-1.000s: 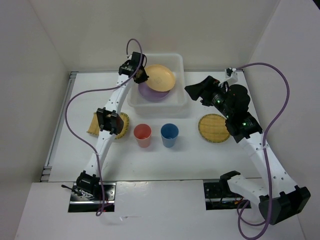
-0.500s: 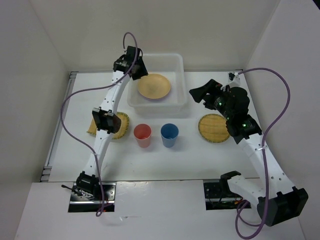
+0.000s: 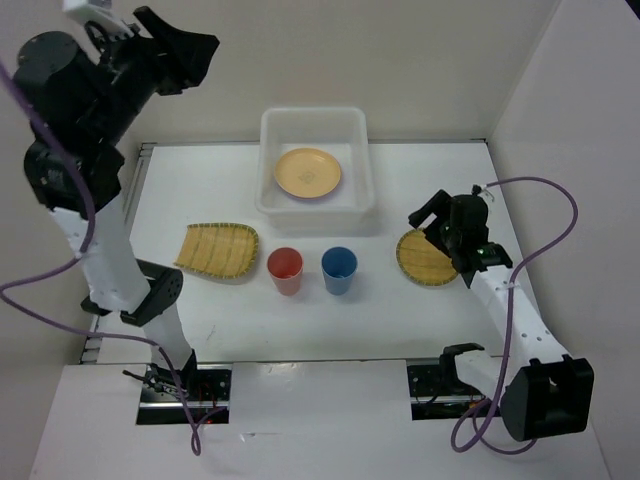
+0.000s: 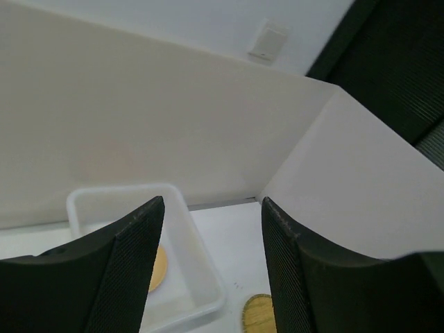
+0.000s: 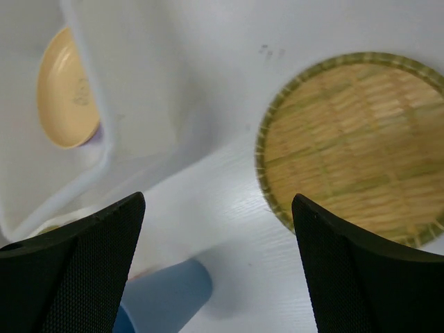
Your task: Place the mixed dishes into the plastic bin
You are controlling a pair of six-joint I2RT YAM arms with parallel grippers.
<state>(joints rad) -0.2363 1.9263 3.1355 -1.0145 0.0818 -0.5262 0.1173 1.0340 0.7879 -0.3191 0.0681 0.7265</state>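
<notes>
Our left gripper (image 4: 211, 205) has its jaws partly apart with nothing between them; through the gap we see the back wall, part of the bin and the table far below. From above, that arm is raised high at the rear left, well above the table (image 3: 330, 320), and it touches none of the dishes.

Our right gripper (image 5: 218, 201) is spread wide and is also empty. It hangs low over the table, between the right side of the plastic bin (image 3: 368, 195) and the round woven tray (image 3: 428, 262), near the tray's far edge. No fingertip touches the tray.

We see the bin at the back of the table, near the middle. The orange-yellow plate (image 3: 308, 172) lies flat inside it. In the right wrist view, a sliver of the lilac plate (image 5: 96, 132) shows under the orange-yellow plate's edge.

Four dishes are outside the bin. The squarish woven tray (image 3: 218, 250) lies flat to the bin's front left. The red cup (image 3: 285, 270) and the blue cup (image 3: 339, 269) stand upright side by side in front of the bin, close but not touching, in the space between the two trays. The round tray lies flat to the bin's front right, partly hidden from above by the right arm.
</notes>
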